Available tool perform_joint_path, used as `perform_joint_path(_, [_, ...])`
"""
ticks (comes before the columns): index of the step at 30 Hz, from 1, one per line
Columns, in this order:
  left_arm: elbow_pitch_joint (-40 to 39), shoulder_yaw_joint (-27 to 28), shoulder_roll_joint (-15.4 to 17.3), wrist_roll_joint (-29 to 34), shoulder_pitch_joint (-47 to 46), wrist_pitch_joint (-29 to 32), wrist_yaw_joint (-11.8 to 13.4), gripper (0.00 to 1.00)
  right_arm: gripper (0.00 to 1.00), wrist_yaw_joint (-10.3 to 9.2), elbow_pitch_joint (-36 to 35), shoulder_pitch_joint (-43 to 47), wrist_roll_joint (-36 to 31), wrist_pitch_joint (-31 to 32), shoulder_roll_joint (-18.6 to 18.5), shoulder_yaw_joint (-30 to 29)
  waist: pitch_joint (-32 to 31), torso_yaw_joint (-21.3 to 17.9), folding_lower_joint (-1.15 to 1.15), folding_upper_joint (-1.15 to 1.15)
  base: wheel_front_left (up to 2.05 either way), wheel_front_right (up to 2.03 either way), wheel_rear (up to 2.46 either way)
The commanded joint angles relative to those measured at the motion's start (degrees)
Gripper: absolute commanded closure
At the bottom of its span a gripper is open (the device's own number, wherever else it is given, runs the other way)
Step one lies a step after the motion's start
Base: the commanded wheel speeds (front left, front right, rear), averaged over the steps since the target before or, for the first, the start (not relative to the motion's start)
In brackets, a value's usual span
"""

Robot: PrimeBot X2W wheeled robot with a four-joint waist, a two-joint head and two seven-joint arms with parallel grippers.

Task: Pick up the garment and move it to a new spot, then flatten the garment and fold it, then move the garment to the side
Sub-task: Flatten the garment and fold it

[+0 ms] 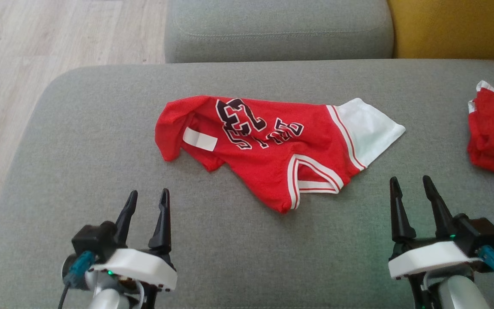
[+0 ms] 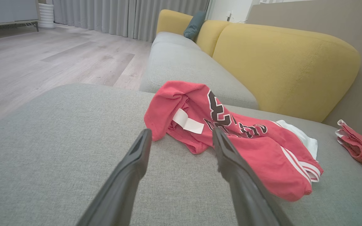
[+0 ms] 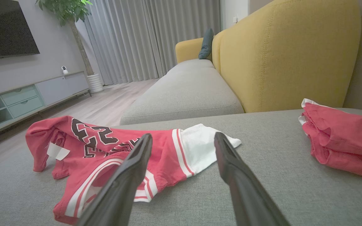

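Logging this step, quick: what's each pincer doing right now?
Left pincer: open, holding nothing, short of the red jersey.
Right pincer: open, holding nothing.

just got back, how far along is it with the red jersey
Nothing visibly done: the red jersey lies crumpled on the grey cushion. Nothing is in hand; the left gripper and right gripper are open, short of it. Picking up, flattening, folding and moving aside are left.
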Motion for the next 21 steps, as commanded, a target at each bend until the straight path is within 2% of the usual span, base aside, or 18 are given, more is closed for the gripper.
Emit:
perform_joint_path(1, [-1.7, 2.27, -0.24, 0.92, -1.82, -0.71, -0.3, 0.0, 0.0, 0.37, -1.57, -1.02, 0.16, -0.75, -0.22, 1.48, 0.03, 0.08, 0.0, 0.0, 0.0, 0.0, 0.0])
perform_joint_path(7, [-1.65, 2.66, -0.66, 1.38, -2.0, -0.71, -0.76, 0.0, 0.0, 0.37, -1.34, -1.17, -0.01, -0.48, -0.22, 1.28, 0.74, 0.52, 0.0, 0.0, 0.0, 0.0, 0.0])
perform_joint_path(12, [-1.82, 2.66, -1.31, 2.01, -2.86, -0.71, -1.21, 0.0, 0.0, 0.37, -0.18, -2.86, -2.04, 2.11, -0.22, 1.37, 2.93, 2.03, 0.0, 0.0, 0.0, 0.0, 0.0])
perform_joint_path(21, [-2.24, 2.38, -3.32, 3.2, -5.15, -0.71, -2.3, 0.0, 0.0, 0.37, 10.02, -10.42, -4.87, 7.29, -0.22, 2.47, 8.41, 7.79, 0.0, 0.0, 0.0, 0.0, 0.0])
